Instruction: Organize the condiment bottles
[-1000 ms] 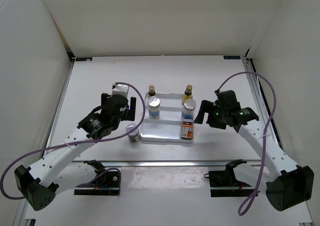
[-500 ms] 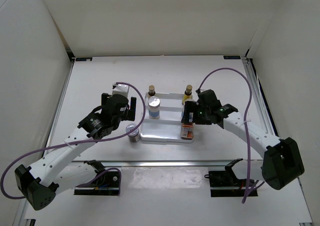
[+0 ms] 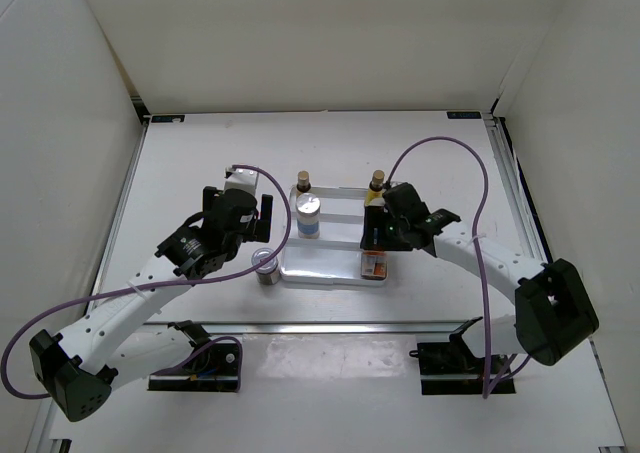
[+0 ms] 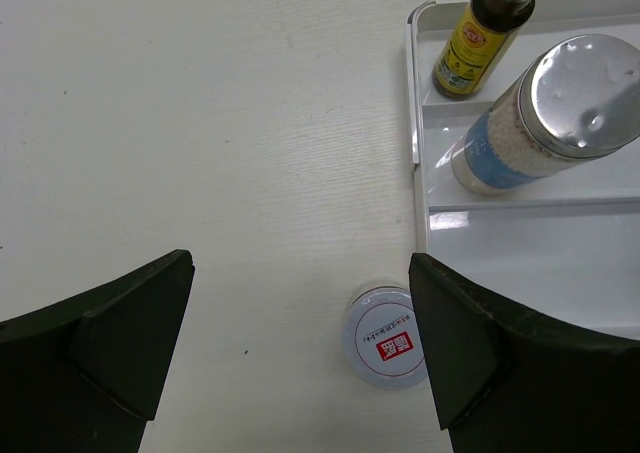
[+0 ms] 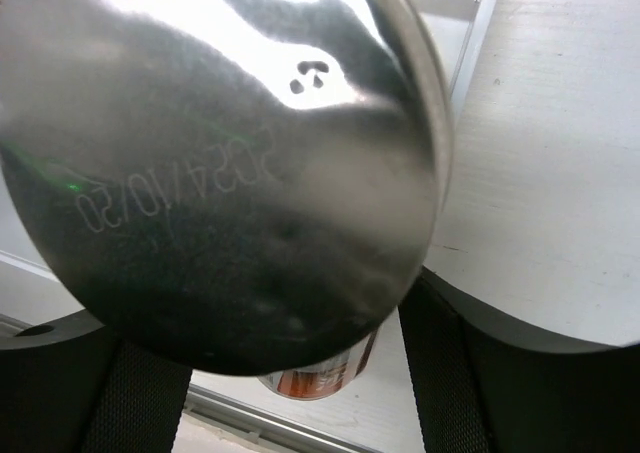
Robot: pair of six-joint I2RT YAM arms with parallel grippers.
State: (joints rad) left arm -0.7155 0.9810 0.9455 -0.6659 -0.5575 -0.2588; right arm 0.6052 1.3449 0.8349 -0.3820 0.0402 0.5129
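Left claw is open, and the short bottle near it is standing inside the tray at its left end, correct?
Not quite. The left claw is open, but the short bottle stands on the table, just outside the left edge of the tray, not inside it. The left wrist view shows this plainly.

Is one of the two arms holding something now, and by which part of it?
The left gripper holds nothing; its jaws are open. The right gripper has its jaws around the silver-lidded white bottle, below the lid; whether they clamp it cannot be told.
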